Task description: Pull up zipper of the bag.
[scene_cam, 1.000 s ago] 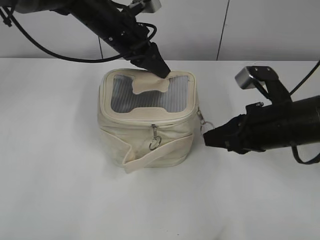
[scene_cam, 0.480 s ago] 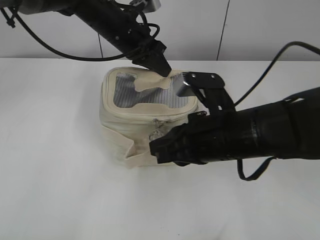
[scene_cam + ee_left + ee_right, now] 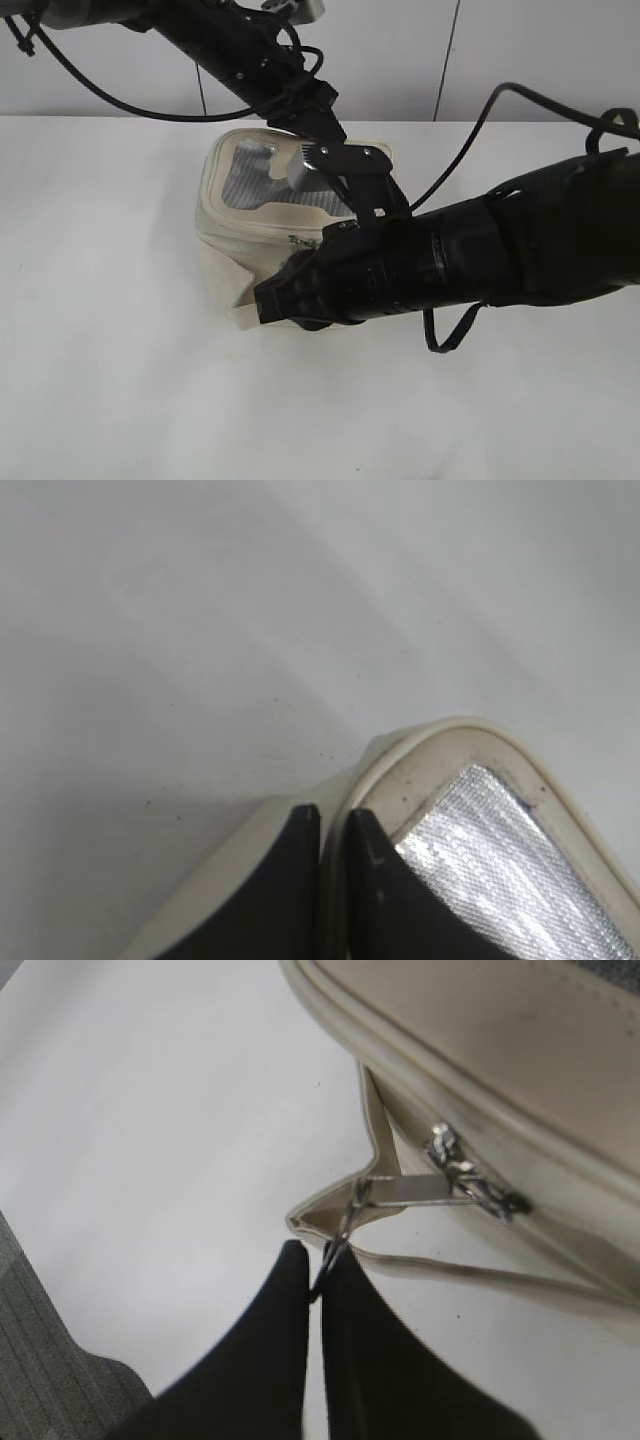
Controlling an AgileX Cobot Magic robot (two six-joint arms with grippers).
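Observation:
The cream bag (image 3: 226,226) stands mid-table, its grey mesh lid (image 3: 240,183) partly hidden by my arms. My left gripper (image 3: 333,138) comes from the top left. In the left wrist view it (image 3: 333,816) is shut on the bag's lid rim (image 3: 470,738) next to the mesh (image 3: 505,865). My right gripper (image 3: 264,306) reaches across the bag's front and hides most of it. In the right wrist view it (image 3: 318,1257) is shut on the ring of a silver zipper pull (image 3: 352,1207), stretched away from the zipper (image 3: 462,1173) below the lid rim.
The bag's wide cream strap (image 3: 325,1210) sticks out just behind the held ring. White table (image 3: 120,380) lies all round the bag. A pale wall (image 3: 520,60) stands behind. Cables (image 3: 470,130) hang from both arms.
My right arm has swept left across the bag's front and drawn the zipper pull ring along. The bag's top has leaned to the left. The left gripper stays on the lid rim.

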